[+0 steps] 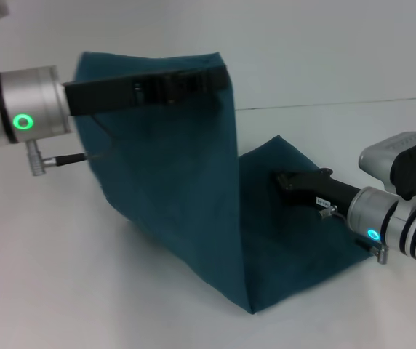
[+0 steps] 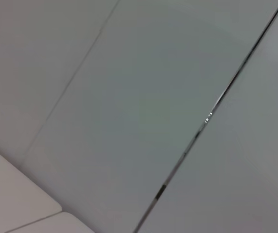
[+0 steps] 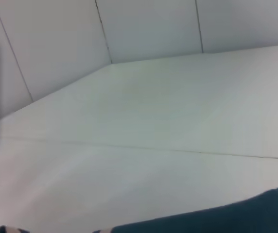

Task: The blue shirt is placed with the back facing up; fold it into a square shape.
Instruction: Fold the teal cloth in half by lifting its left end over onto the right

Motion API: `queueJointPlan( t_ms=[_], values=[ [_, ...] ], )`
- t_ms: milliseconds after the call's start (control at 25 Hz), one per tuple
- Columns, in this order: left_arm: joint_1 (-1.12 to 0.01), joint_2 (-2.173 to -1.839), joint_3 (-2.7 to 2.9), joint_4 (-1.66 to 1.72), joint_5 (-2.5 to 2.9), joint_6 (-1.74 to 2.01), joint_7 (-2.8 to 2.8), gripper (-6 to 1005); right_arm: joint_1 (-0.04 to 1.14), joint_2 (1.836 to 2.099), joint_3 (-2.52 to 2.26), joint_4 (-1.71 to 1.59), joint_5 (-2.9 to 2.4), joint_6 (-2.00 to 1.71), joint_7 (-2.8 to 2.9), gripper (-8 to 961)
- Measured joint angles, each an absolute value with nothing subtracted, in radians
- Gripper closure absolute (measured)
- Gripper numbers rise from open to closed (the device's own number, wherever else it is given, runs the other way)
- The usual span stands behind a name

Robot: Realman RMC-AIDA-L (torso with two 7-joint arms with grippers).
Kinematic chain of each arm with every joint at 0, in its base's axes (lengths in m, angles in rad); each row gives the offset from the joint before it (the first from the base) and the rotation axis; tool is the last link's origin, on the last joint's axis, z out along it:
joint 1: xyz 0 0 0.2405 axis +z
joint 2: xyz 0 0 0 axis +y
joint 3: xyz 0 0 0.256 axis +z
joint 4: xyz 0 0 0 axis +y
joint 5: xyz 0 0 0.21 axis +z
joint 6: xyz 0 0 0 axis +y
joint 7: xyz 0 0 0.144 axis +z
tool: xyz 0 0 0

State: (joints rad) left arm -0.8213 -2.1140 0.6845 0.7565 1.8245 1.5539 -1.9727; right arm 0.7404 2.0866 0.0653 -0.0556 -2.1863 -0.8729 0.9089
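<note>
I see the left gripper (image 1: 193, 80) raised at far left, clamped on the blue shirt (image 1: 172, 189) top edge, cloth hanging to the white table (image 1: 48, 276) | right gripper (image 1: 295, 180) low on the right, fingers pinching the shirt's lying part.

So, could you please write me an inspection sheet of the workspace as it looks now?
Surface: white table, bare around the cloth.
Job's things: blue shirt, one edge lifted high, the cloth hanging down to a fold near the front, the rest lying flat on the right.
Clutter: nothing seen.
Grippers: left gripper raised, fingers shut on the top edge of the blue shirt; right gripper low, over the flat part of the shirt, grip unclear.
Cables: short black cable with a plug at the left wrist.
Surroundings: pale panelled wall behind the table.
</note>
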Motion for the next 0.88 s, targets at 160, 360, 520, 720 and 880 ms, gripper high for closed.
queueJointPlan(
  t_ms=[160,360,520,720,880],
  values=[
    [-0.829,-2.12,0.692,0.761,1.818,1.549,-1.967,971,0.746,2.09,0.015,-0.053,-2.19,-0.874,0.898,950],
    [-0.83,-2.113,0.694,0.766,1.793,1.558,-1.967,972,0.785,2.098,-0.109,-0.021,-2.191,-0.856,0.877,945],
    [-0.83,-2.109,0.694,0.767,1.789,1.554,-1.969,972,0.81,2.101,-0.199,0.014,-2.192,-0.845,0.852,942],
    [-0.831,-2.104,0.694,0.771,1.783,1.556,-1.972,972,0.841,2.103,-0.261,0.055,-2.192,-0.819,0.846,937],
    [-0.832,-2.101,0.695,0.779,1.781,1.556,-1.972,972,0.877,2.104,-0.304,0.097,-2.192,-0.806,0.852,933]
  ],
)
